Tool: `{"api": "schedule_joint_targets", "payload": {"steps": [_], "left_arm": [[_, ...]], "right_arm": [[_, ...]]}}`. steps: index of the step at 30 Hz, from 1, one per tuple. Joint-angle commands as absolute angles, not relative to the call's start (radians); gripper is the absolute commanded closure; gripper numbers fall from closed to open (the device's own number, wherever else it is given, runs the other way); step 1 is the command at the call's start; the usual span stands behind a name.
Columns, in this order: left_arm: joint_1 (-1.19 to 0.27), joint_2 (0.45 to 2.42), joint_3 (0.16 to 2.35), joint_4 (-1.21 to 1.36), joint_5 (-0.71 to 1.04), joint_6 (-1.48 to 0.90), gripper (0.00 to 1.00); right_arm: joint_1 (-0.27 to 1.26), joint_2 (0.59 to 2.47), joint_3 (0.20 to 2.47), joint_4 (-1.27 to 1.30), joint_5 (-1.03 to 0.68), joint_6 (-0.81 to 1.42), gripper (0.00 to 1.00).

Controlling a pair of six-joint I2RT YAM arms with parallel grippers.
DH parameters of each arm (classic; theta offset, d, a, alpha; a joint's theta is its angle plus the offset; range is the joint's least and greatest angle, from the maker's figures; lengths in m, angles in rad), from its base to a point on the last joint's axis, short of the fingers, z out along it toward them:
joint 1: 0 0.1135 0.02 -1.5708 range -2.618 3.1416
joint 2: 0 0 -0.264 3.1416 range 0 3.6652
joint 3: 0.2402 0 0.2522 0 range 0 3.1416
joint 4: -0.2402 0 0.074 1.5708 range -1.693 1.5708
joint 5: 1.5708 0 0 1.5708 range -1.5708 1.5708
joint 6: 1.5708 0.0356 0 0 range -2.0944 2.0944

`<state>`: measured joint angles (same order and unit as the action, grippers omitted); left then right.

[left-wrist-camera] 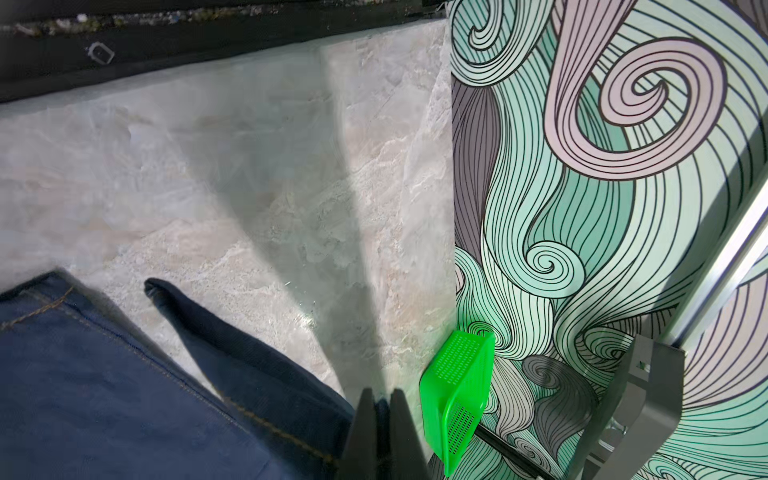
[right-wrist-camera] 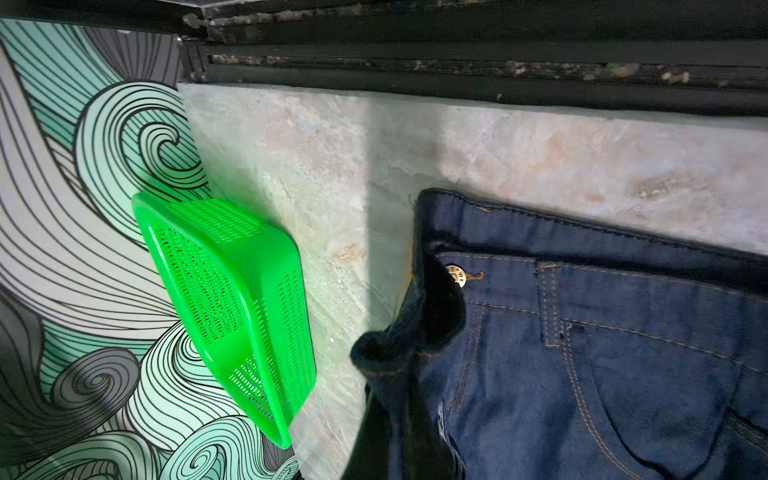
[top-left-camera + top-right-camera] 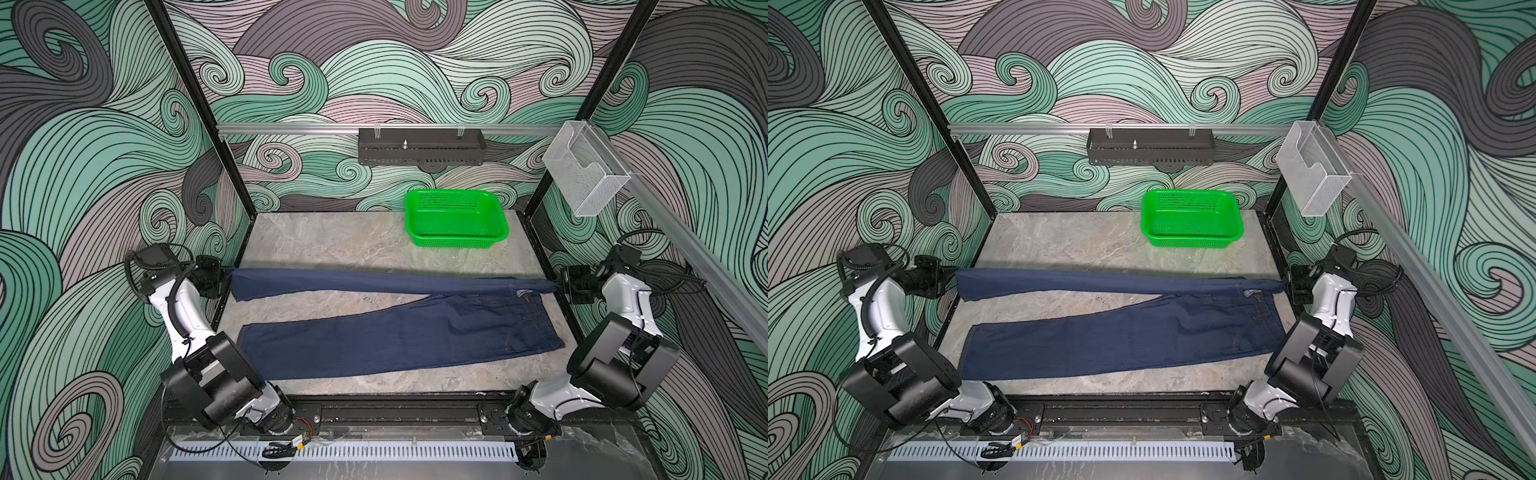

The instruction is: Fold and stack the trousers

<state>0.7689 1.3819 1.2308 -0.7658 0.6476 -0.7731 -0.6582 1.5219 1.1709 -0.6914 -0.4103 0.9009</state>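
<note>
1. Trousers [image 3: 395, 332], a pair of dark navy jeans with tan stitching, lay across the marble-look table [image 3: 332, 241], waist toward the right side and hems toward the left. The near leg lay flat, while the far leg [image 3: 374, 280] ran as a narrow, straight band between the two grippers.
2. Left gripper [image 3: 226, 276] sat at the table's left edge, pinched tight on the hem end of the far leg. From the left wrist camera I could see its two dark fingers [image 1: 361, 432] closed with denim squeezed between them.
3. Right gripper [image 3: 559, 286] sat at the table's right edge, clamped on the far corner of the waistband, where the cloth tapered into it in both top views.
4. Behind the jeans and well apart from them, a green perforated basket [image 3: 457, 242] stood on the table toward the back right.
5. A black tray [image 3: 422, 145] hung from the rail on the back wall.
6. A metal mesh holder [image 3: 586, 174] hung from the rail on the right.
7. A small metal button [image 2: 456, 275] showed on the waistband in the right wrist view.
</note>
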Motion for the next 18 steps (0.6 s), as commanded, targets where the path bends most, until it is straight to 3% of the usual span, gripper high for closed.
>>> {"api": "schedule_joint_targets", "payload": {"steps": [1,18], "left_arm": [[0.785,1.364,1.206,-0.747,0.653,-0.78,1.0],[0.906,1.195,1.06,-0.823,0.597,-0.79,1.0]], "right_arm": [[-0.685,1.493,1.146,-0.672,-0.398,0.891,1.0],[-0.779,1.386,1.031,-0.671,-0.383,0.9,1.0]]}}
